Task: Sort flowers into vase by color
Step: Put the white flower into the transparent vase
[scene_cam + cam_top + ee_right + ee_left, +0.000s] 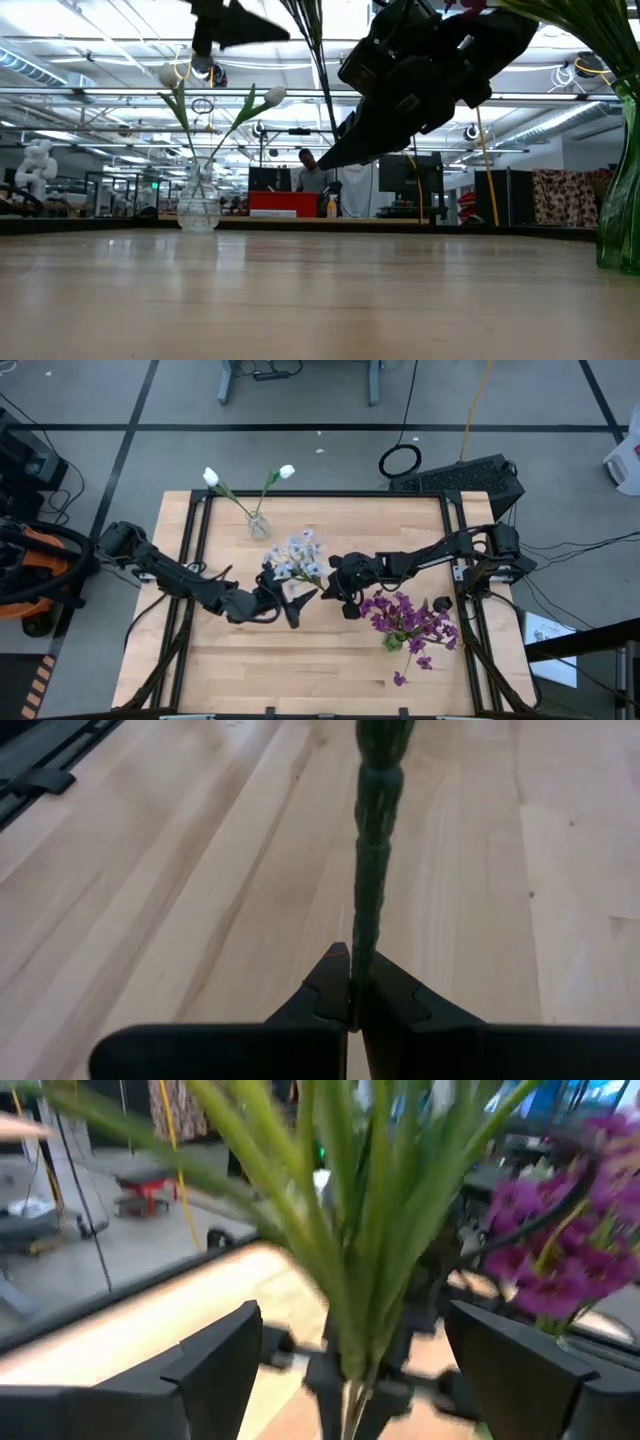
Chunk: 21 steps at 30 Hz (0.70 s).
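A light wooden table (300, 660) with a black frame stands on a grey floor (300, 455) crossed by dark lines, with cables and a coiled cord (400, 460) lying beyond it. Across the table, a large workshop hall shows under rows of ceiling lights (80, 50). A person (310, 172) sits behind a red box (278, 203), near a patterned curtain (563, 197).

In the low view we lose the purple flowers' green vase (622, 190) past the right edge, and the dark arm (420, 70) runs off the top edge. In the left wrist view, the green stalks (345, 1230) at centre frame are blurred, their blooms cut off at the top edge. In the right wrist view the green stem (375, 830) leaves the top edge, so we cannot tell its flower.
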Available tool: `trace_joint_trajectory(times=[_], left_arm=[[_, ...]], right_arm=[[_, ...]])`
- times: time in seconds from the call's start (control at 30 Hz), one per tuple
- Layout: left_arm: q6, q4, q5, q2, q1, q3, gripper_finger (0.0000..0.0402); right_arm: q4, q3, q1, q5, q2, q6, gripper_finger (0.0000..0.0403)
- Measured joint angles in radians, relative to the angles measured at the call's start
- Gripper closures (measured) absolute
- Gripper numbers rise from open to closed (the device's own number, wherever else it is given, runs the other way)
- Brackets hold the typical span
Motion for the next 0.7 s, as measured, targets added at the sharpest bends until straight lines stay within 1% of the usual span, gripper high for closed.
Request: trace_joint_trajectory(times=[0.1, 0.17, 0.23, 0.43, 0.53, 0.7], left_arm=[[0.083, 0.068, -0.009, 0.0, -0.003, 0.0, 0.0084], [0.109, 0.096, -0.01, 0.0, -0.003, 0.0, 0.0084], [0.115, 0.127, -0.009, 0.0, 0.0, 0.0, 0.0084], [0.117, 0.138, -0.005, 0.0, 0.018, 0.0, 0.0084], [0.158, 0.177, 0.013, 0.0, 0.026, 0.0, 0.0084], [0.211, 0.235, 0.078, 0.0, 0.04, 0.0, 0.0084]], right_arm=[[0.0, 0.0, 0.0, 0.0, 0.0, 0.0, 0.0397], [0.001, 0.0, 0.0, 0.0, 0.0, 0.0, 0.0397], [0.001, 0.0, 0.0, 0.0, 0.0, 0.0, 0.0397], [0.001, 0.0, 0.0, 0.0, 0.0, 0.0, 0.0397], [0.001, 0.0, 0.0, 0.0, 0.0, -0.003, 0.0397], [0.002, 0.0, 0.0, 0.0, 0.0, -0.006, 0.0397]])
